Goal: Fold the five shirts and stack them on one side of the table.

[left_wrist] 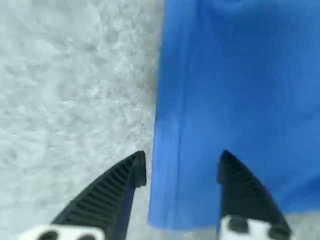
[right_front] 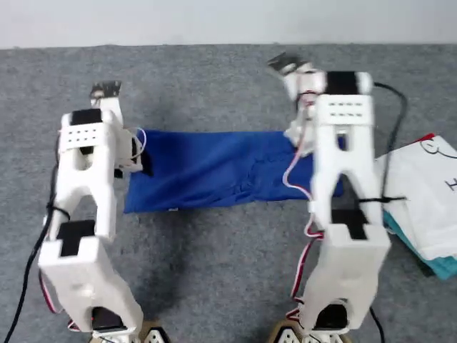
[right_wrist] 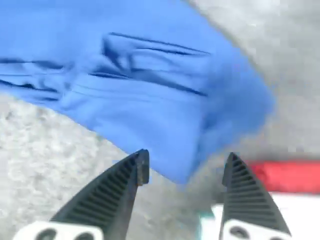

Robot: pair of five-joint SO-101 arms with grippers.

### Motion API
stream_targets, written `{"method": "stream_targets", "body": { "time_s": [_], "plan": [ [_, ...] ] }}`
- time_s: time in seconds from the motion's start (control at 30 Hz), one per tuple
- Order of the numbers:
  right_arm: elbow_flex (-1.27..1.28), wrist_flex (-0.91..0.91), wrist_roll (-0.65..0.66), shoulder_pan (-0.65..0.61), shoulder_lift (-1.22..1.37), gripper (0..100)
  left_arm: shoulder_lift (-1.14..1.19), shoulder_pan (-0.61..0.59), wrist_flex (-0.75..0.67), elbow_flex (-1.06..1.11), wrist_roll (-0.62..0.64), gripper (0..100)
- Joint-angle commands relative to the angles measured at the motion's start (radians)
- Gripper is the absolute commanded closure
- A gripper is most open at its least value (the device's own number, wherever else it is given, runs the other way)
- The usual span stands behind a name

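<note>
Left fingers [left_wrist: 120, 185] and right fingers [right_wrist: 120, 185] hang spread over the shirt's [right_front: 207, 168] two ends. This likely sets up a crosswise fold.

The tabletop [right_front: 214, 271] is covered in grey carpet-like cloth: matt, rough, with a short speckled pile. The blue shirt [right_front: 207, 171] is thin cloth, matt and smooth, with soft creases and a stitched hem line. The folded shirts [right_front: 428, 200] are matt cloth, white uppermost, with teal and red layers at the edges. The arms [right_front: 82, 207] are white moulded plastic, smooth, with a low sheen. On the left gripper [left_wrist: 182, 167] and right gripper [right_wrist: 186, 167], the fingers [left_wrist: 112, 192] are black plastic, matt, finely ribbed on their faces, and set on white plastic bases. The cables [right_front: 288, 175] are plastic-sheathed, smooth and slightly glossy.
</note>
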Motion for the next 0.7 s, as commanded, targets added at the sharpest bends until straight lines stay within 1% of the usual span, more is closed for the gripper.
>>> {"method": "stream_targets", "body": {
  "time_s": [0.0, 0.17, 0.27, 0.33, 0.4, 0.53, 0.6, 0.63, 0.67],
  "plan": [
    [-0.011, 0.044, -0.009, 0.081, -0.108, 75.7, 0.066, 0.011, -0.025, -0.025, 0.066, 75],
    [-0.011, 0.044, -0.011, 0.154, -0.125, 75.7, 0.176, -0.002, -0.003, -0.101, 0.158, 75],
    [-0.011, 0.045, -0.020, 0.162, -0.125, 75.7, 0.269, 0.018, 0.052, -0.165, 0.170, 75],
    [-0.011, 0.045, -0.057, 0.162, -0.127, 75.7, 0.336, 0.044, 0.089, -0.222, 0.170, 76],
    [-0.011, 0.045, -0.081, 0.160, -0.127, 75.7, 0.394, 0.061, 0.146, -0.314, 0.170, 80],
    [-0.011, 0.045, -0.094, 0.162, -0.130, 75.7, 0.537, 0.081, 0.230, -0.470, 0.170, 99],
    [-0.011, 0.045, -0.094, 0.163, -0.147, 75.7, 0.611, 0.087, 0.313, -0.575, 0.170, 98],
    [-0.011, 0.045, -0.094, 0.163, -0.160, 75.7, 0.641, 0.087, 0.345, -0.627, 0.170, 99],
    [-0.011, 0.045, -0.094, 0.163, -0.174, 75.7, 0.666, 0.083, 0.351, -0.667, 0.170, 99]
  ]
}}
